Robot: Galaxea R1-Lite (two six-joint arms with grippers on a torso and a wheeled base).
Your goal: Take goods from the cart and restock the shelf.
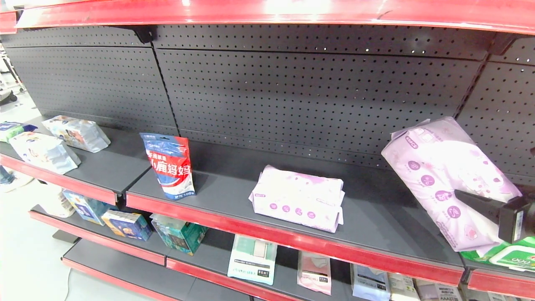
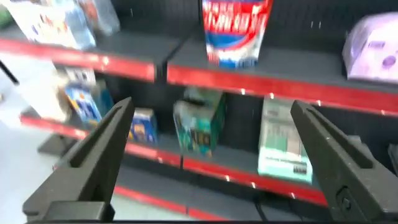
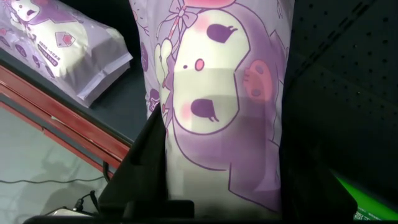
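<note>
My right gripper [image 1: 485, 205] is shut on a purple soft pack [image 1: 443, 175], holding it tilted above the right end of the grey shelf board [image 1: 376, 217]. In the right wrist view the same purple pack [image 3: 217, 106] stands between the black fingers [image 3: 146, 168], with a cartoon face printed on it. A second purple pack [image 1: 299, 196] lies flat at the middle of the shelf board and also shows as the lying pack [image 3: 56, 43]. My left gripper [image 2: 205, 155] is open and holds nothing, out in front of the lower shelves.
A red and blue pouch [image 1: 170, 165] stands left of the lying pack. White bags [image 1: 77, 133] lie on the left shelf section. A green wipes pack [image 1: 510, 253] sits just under the held pack. Boxes and packets line the lower shelves [image 1: 179, 236]. Perforated back panel [image 1: 317, 96] behind.
</note>
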